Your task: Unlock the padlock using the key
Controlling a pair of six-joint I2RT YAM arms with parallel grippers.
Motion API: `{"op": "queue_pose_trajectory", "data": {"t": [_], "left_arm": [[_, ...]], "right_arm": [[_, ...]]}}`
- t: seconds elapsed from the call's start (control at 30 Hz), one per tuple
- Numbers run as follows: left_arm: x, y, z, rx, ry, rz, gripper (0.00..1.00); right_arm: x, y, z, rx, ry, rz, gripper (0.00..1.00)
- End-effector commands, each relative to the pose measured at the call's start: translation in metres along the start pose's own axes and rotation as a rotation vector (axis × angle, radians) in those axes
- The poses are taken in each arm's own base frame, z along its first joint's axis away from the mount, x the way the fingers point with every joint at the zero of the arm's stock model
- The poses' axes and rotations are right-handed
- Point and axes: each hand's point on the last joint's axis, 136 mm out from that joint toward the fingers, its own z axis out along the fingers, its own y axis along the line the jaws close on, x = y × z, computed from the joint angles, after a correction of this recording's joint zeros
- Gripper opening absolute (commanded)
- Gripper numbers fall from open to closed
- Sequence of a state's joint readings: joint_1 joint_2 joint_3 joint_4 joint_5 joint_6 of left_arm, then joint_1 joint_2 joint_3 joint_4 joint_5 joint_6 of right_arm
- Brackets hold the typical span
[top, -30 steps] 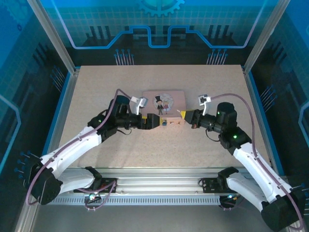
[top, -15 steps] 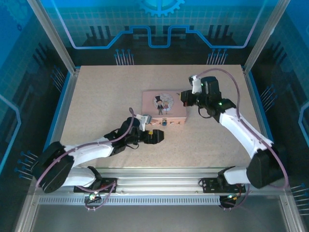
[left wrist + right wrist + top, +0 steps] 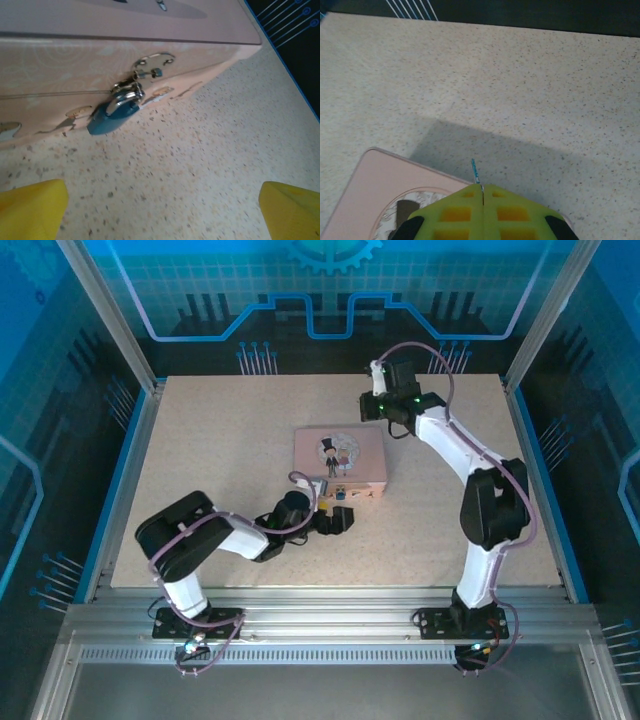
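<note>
Holding, apparently, thin dark metal key (image 3: 475,172) in clamped right gripper (image 3: 483,187) (above pink rectangular box (image 3: 375,195)); facing small blue-grey metal padlock (image 3: 114,112) on its hasp (image 3: 152,62) with left gripper (image 3: 160,215) agape, empty. Next: steady lock, align key.

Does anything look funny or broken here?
Nothing is broken or spilled. The padlock hangs tilted from the clasp on the pink box front. The key, pinched in the right tool, is over the box's far corner, away from the padlock.
</note>
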State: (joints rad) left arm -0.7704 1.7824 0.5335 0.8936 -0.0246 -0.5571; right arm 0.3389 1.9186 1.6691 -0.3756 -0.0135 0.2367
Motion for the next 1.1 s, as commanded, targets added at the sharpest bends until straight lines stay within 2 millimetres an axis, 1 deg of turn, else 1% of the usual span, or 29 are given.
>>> {"op": "queue_pose_trajectory", "data": {"t": [0.0,0.07,0.2,0.33,0.47,0.57,0.73,0.8,0.9,1.0,1.07], "left_arm": [[-0.031,-0.016,0.008,0.041,-0.158,0.071,0.99],[-0.031,-0.014,0.013,0.033,-0.167,0.084,0.99],[-0.029,-0.015,0.022,0.045,-0.162,0.097,0.99],[-0.026,-0.019,0.03,0.073,-0.152,0.095,0.99],[-0.024,-0.027,0.033,0.125,-0.15,0.091,0.99],[-0.025,-0.033,0.035,0.159,-0.15,0.095,0.97],[-0.026,-0.038,0.037,0.191,-0.155,0.102,0.94],[-0.027,-0.036,0.039,0.194,-0.155,0.091,0.93],[-0.031,-0.039,0.038,0.238,-0.165,0.064,0.88],[-0.038,-0.039,0.036,0.271,-0.178,0.032,0.86],[-0.04,-0.04,0.034,0.296,-0.167,0.005,0.81]], "right_arm": [[0.001,-0.017,0.014,0.07,0.049,-0.033,0.0],[0.001,-0.02,0.023,0.083,0.065,-0.042,0.0],[0.008,-0.025,0.041,0.106,0.109,-0.061,0.0],[0.019,-0.028,0.058,0.114,0.157,-0.072,0.0],[0.035,-0.022,0.071,0.105,0.211,-0.082,0.0],[0.049,-0.019,0.076,0.097,0.244,-0.087,0.0],[0.07,-0.015,0.079,0.087,0.286,-0.093,0.0],[0.078,-0.013,0.079,0.083,0.302,-0.097,0.0],[0.087,-0.012,0.078,0.077,0.318,-0.096,0.0],[0.092,-0.008,0.076,0.066,0.32,-0.102,0.0],[0.094,-0.006,0.074,0.063,0.32,-0.105,0.0]]}}
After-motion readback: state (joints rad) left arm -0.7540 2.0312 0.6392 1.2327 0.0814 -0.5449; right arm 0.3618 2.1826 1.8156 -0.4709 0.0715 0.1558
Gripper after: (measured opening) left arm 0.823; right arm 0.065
